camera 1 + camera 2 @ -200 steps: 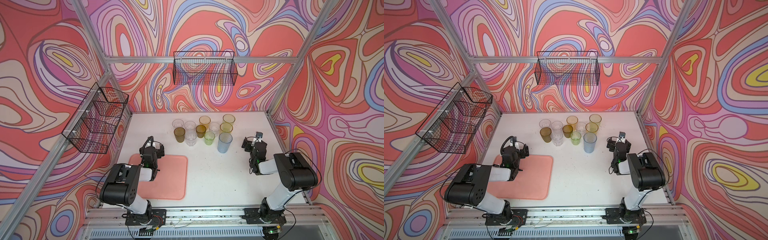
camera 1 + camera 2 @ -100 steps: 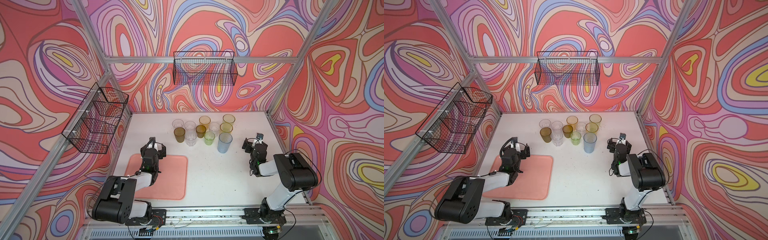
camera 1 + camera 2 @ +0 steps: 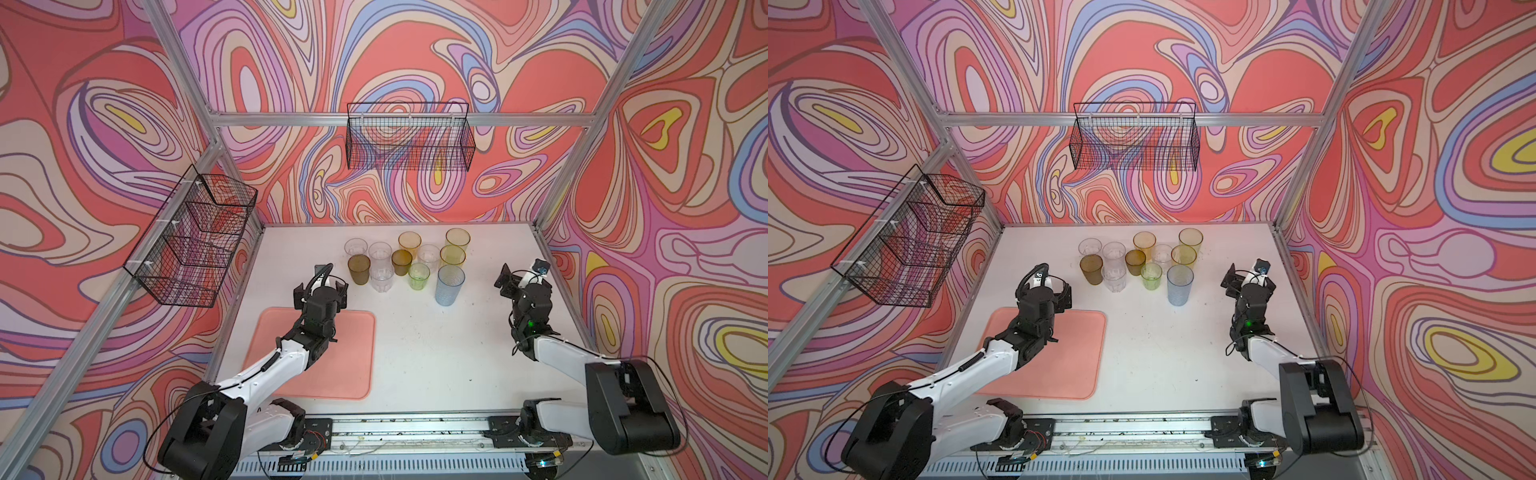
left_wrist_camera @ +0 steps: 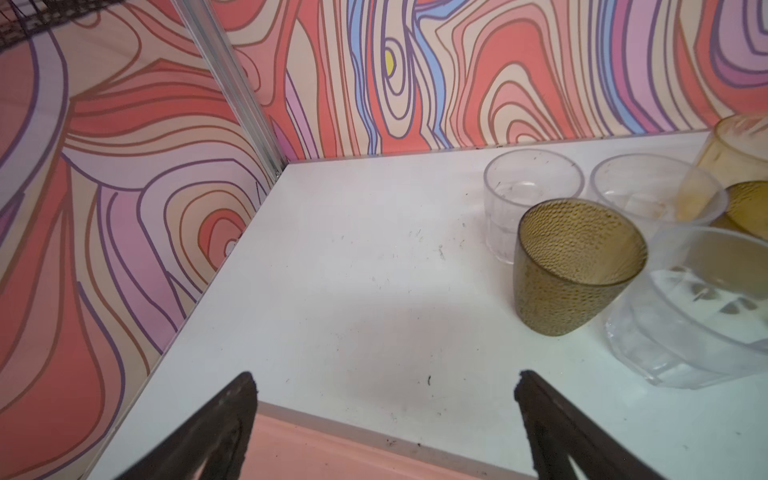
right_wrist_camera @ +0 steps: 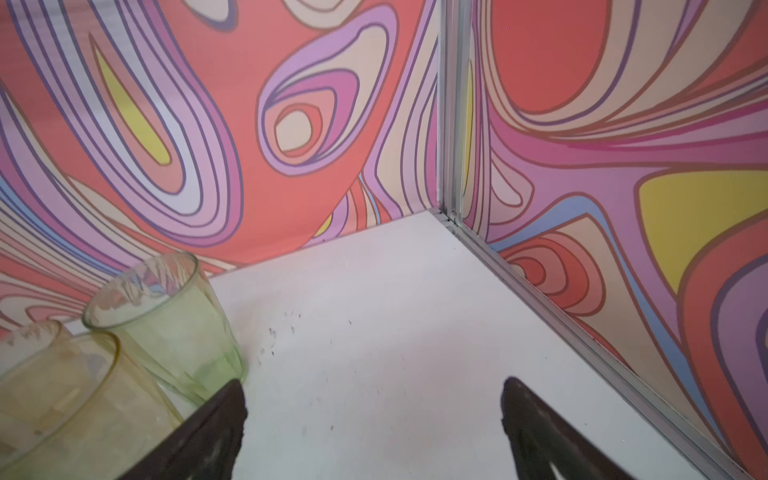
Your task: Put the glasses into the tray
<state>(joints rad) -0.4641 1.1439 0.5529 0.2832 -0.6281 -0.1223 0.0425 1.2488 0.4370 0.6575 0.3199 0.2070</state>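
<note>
Since no tumbler stands in the tray, the task looks to be at its very start.

In both top views the salmon-pink tray (image 3: 353,374) lies on the near left part of the white table (image 3: 436,353). It holds no glass and is crossed only by the left arm. All eleven glasses (image 3: 407,262) stand upright in a tight cluster toward the back wall, well apart from the tray. The left gripper (image 3: 320,289) hovers just past the tray's far edge, jaws spread wide with nothing between them, near the brown-amber tumbler (image 3: 358,269) at the cluster's left end. The right gripper (image 3: 523,282) hangs near the right wall, likewise spread and empty, off to the right of the tall pale blue tumbler (image 3: 449,286).

In the left wrist view the two dark fingers (image 4: 220,428) stand apart over bare table, with the tray's rim (image 4: 332,455) showing between them. The brown-amber tumbler (image 4: 569,282) sits ahead and off to one side, outside the jaws. A clear tumbler (image 4: 685,316) is just beside it, and whether they touch I cannot tell.

In the right wrist view the fingers (image 5: 212,432) gape over bare table. A pale yellow-green tumbler (image 5: 174,332) and a yellow tumbler (image 5: 62,399) stand to the side, also outside the jaws.

Every placement is left to do. The brown-amber tumbler seems the likeliest first pick.
</note>
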